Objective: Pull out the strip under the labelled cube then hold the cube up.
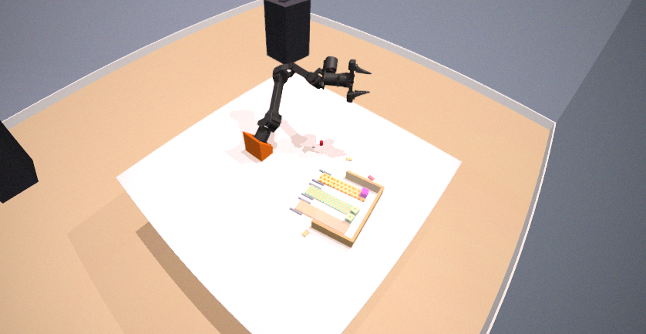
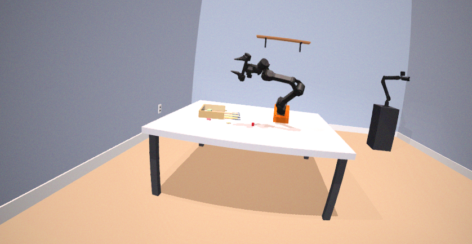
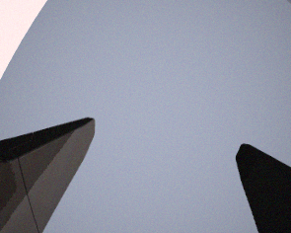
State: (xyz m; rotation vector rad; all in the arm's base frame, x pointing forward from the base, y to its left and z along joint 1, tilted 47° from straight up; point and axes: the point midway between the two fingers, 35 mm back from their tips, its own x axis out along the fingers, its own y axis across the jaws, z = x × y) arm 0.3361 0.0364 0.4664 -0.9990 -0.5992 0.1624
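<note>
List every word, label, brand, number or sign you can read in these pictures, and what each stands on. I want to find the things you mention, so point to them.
No text can be read in any view.
Small dark marks on the two pale green cubes (image 1: 354, 210) (image 1: 349, 217): too small to read.

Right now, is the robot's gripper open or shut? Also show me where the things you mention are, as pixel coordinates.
Open. The gripper (image 1: 370, 82) (image 2: 232, 65) (image 3: 168, 139) has its two jaws standing wide apart, with nothing between them.

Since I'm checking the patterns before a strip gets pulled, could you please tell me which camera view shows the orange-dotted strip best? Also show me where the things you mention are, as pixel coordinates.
The top view: the dotted strip (image 1: 336, 183) lies lengthwise there, its pattern readable. The exterior view is too low and distant to single it out; the wrist view misses it.
</note>
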